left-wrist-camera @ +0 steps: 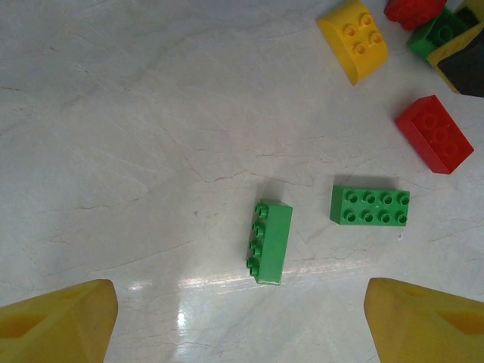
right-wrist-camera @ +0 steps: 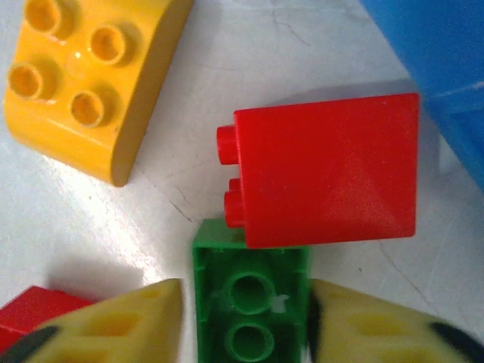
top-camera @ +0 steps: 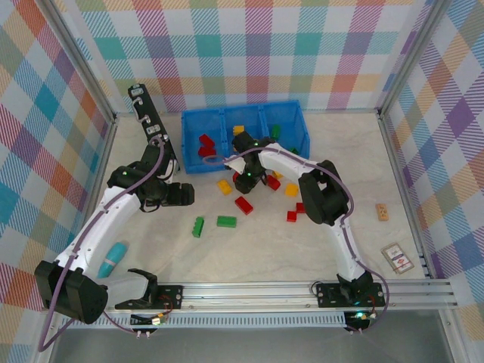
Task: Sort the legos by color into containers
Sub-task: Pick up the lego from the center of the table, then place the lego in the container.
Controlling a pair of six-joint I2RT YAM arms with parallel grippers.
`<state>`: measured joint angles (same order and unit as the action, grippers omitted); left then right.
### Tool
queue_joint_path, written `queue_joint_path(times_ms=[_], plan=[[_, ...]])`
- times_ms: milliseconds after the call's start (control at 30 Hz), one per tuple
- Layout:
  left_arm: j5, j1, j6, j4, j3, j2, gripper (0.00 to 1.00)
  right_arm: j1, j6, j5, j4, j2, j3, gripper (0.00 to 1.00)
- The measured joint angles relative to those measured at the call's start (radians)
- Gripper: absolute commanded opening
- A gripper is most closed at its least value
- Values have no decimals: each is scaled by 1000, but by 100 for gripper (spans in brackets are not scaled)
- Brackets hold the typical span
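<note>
Pale stone-veined tabletop, glossy, with hairline cracks. It is walled on three sides by pastel plaid panels, and an aluminium rail runs along the near edge.

- Blue bin: far centre, three compartments. Red bricks lie in the left one, yellow in the middle, green in the right.
- Loose legos: red, yellow and green, scattered on the tabletop before the bin.
- Left gripper: jaws wide apart, holding nothing. A side-lying green brick and a flat green brick lie ahead of it, near each other but apart.
- Right gripper: just before the bin, jaws either side of an upturned green brick that touches a red brick. Whether they clamp it, I cannot tell.
- Sundries: teal tool near left; tan block and small card at right.
</note>
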<state>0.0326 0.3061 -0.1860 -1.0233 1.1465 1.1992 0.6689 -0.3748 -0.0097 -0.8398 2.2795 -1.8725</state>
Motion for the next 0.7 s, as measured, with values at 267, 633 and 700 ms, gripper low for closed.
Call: queue_joint_path(times_ms=[267, 633, 700], plan=[[-3, 0, 0, -1, 5, -6, 86, -7, 16, -1, 13, -84, 112, 19], [5, 0, -1, 10, -8, -3, 87, -134, 80, 36, 19, -378, 159, 18], [4, 0, -6, 13, -31, -3, 87, -179, 99, 46, 37, -404, 138, 20]])
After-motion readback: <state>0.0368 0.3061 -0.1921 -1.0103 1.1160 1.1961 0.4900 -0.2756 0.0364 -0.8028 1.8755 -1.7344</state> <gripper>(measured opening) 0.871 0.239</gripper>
